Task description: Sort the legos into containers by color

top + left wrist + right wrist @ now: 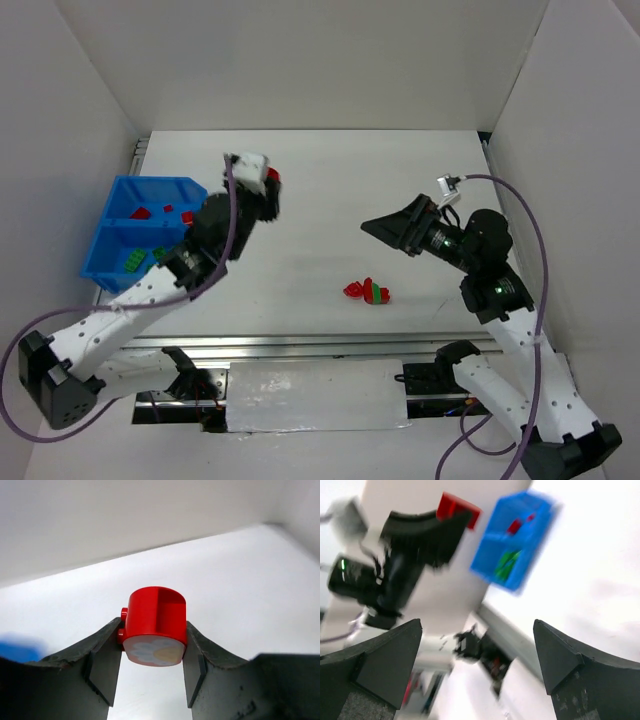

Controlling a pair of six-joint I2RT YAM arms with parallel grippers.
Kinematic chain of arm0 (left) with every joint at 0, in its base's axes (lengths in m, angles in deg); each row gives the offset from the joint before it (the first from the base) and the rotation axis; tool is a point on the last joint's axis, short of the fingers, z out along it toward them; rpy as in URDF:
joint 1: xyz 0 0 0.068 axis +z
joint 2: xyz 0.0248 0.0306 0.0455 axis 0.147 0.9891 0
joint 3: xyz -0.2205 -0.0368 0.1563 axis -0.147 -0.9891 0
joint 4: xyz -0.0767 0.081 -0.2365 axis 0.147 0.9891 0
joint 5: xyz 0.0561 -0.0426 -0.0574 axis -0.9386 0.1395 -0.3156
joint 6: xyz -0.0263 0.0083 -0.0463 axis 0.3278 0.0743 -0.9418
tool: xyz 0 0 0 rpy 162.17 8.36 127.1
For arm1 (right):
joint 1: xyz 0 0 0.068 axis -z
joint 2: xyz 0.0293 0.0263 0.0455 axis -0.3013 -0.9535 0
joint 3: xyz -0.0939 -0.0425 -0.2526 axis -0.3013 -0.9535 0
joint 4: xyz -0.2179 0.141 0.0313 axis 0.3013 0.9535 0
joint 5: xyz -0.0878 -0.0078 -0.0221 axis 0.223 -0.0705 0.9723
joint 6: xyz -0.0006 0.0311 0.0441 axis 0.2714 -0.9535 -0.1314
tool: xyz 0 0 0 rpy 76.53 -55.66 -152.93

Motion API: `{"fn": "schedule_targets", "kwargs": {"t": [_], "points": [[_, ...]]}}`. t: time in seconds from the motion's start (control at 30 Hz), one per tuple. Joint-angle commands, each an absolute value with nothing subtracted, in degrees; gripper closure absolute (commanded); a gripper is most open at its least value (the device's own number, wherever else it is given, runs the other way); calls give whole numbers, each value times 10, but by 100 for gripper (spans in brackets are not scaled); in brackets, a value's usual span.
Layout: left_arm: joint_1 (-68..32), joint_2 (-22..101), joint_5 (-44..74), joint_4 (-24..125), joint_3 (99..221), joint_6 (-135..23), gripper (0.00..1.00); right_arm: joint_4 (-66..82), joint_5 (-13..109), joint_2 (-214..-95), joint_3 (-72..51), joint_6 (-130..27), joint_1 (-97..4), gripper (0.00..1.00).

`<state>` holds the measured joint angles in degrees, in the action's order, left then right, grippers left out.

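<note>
Lego (pixel 156 615), red and round, sits pinched in the half-closed left gripper (pixel 153 626) at about eleven o'clock, beside the blue bin (pixel 100 255) at nine. Opposite, the right gripper (pixel 477 625) gapes wide and empty at three. A few loose legos (pixel 367 291) lie near six.

The left fingers (pixel 268 198) are gripping a red brick (pixel 273 177) above the bench (pixel 320 170), just right of the blue bin (pixel 96 245). The bin's far compartment is holding red legos (pixel 150 211), and its near one is holding green legos (pixel 133 261). The right fingers (pixel 385 227) are pointing leftward, hovering beyond a small loose cluster (pixel 367 291) of red and green pieces lying mid-bench.
</note>
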<state>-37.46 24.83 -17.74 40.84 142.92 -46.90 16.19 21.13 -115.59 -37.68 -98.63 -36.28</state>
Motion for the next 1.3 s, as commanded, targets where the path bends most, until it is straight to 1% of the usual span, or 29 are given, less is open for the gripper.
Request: {"fn": "schedule_targets", "kwargs": {"t": [0.0,0.03,0.07,0.13,0.17,0.23,0.27,0.3,0.33,0.37,0.4,0.43,0.47,0.5,0.53,0.63,0.8,0.83,0.87,0.9,0.93,1.0,1.03,1.1,1.13,1.27], "points": [[-211,319,-417,597,1535,-679,100,243,300,-1099,-350,-916,-341,0],[-170,346,-417,659,1569,-772,100,245,317,-1095,-352,-908,-341,0],[-92,398,-390,747,1596,-803,100,247,317,-1089,-357,-902,-340,0],[-22,443,-332,782,1649,-854,100,265,314,-1091,-359,-884,-340,0],[38,486,-287,812,1674,-870,100,279,315,-1093,-362,-878,-340,0],[110,543,-248,827,1693,-909,100,288,323,-1094,-369,-863,-340,0],[125,561,-215,826,1708,-910,100,289,324,-1093,-374,-859,-340,0],[136,577,-206,828,1717,-908,99,288,323,-1092,-378,-854,-340,0],[149,606,-200,827,1727,-904,94,288,322,-1095,-382,-850,-340,0],[152,617,-195,828,1742,-901,79,288,320,-1097,-384,-847,-340,0],[155,625,-194,826,1747,-893,68,289,319,-1101,-385,-840,-339,0],[158,636,-194,828,1753,-894,42,290,318,-1108,-384,-834,-340,0],[159,638,-195,830,1751,-898,32,292,319,-1112,-384,-829,-340,0],[161,637,-189,820,1746,-898,19,293,322,-1118,-385,-822,-340,0],[161,631,-187,814,1737,-899,1,294,329,-1127,-386,-819,-340,0],[161,612,-187,809,1728,-902,0,305,352,-1156,-403,-804,-340,0],[150,555,-173,820,1724,-890,0,332,462,-1231,-457,-794,-355,0],[123,533,-186,832,1726,-884,0,332,484,-1238,-464,-793,-379,0],[107,519,-195,835,1725,-871,1,335,536,-1245,-468,-795,-395,0],[66,490,-198,834,1721,-860,0,339,558,-1261,-472,-797,-412,0],[47,476,-185,818,1704,-844,1,343,586,-1271,-471,-798,-447,0],[14,438,-173,827,1690,-828,0,356,647,-1301,-465,-806,-479,0],[-17,423,-167,821,1663,-822,0,364,661,-1313,-463,-810,-499,0],[-46,374,-154,810,1629,-812,1,364,668,-1346,-459,-810,-508,0],[-72,357,-149,805,1591,-810,0,364,674,-1355,-460,-811,-511,0],[-125,279,-118,784,1515,-802,0,342,683,-1395,-472,-808,-523,1]]}}
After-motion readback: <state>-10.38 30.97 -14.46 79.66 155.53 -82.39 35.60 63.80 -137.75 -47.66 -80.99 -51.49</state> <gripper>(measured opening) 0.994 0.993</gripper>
